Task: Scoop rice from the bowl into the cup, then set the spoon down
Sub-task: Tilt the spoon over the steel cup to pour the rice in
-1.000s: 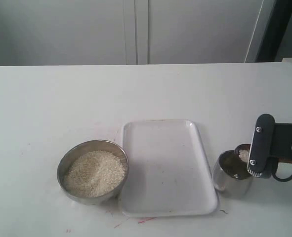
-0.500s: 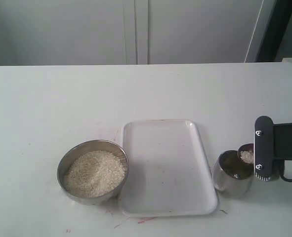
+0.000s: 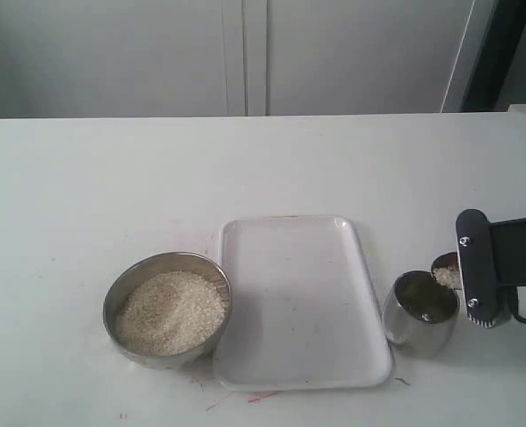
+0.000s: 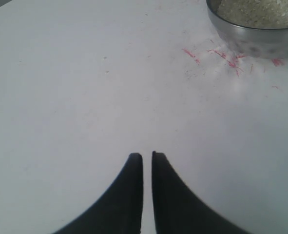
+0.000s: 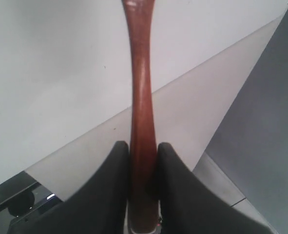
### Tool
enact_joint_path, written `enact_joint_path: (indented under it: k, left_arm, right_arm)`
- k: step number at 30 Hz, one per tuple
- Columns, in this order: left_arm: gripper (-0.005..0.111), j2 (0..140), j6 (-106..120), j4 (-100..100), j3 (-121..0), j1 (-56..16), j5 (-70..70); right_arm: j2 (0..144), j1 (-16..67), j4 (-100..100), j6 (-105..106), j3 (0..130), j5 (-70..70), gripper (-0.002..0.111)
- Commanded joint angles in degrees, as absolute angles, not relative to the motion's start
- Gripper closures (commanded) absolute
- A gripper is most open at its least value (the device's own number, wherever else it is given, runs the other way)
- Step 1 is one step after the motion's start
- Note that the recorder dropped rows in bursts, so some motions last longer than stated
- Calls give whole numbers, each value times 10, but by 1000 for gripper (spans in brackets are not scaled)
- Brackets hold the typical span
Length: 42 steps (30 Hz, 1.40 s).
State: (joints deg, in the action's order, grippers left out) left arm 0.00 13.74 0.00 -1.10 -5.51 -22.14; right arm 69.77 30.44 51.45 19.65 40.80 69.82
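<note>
Bowl (image 3: 167, 258) of rice (image 3: 169, 313) nearest; left gripper (image 4: 147, 157) near it, jaws slightly open, empty. Cup (image 3: 420, 311) right of tray (image 3: 298, 302); loaded spoon (image 3: 444, 271) poised at its far rim, handle clenched in right gripper (image 5: 143, 146). Pouring step: next calls for tipping over the mouth.

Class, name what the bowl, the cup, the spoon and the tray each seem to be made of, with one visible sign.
Bowl: dull grey metal, soft sheen on its wall. Cup: polished steel, mirror reflections. Spoon: reddish-brown wood, glossy, probably varnished. Tray: likely white plastic, matte; cannot be sure.
</note>
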Motion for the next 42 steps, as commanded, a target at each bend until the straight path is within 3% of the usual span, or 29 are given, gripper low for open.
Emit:
enact_joint_path:
  k: [1, 25, 42]
  left_arm:
    - [92, 0, 135, -3, -6, -59, -249]
    - [92, 0, 135, -3, -6, -59, -249]
    - [92, 0, 135, -3, -6, -59, -249]
  right_arm:
    - [714, 309, 534, 205, 405, 700, 108]
    - [736, 343, 653, 235, 405, 700, 108]
    - [736, 372, 626, 255, 405, 700, 108]
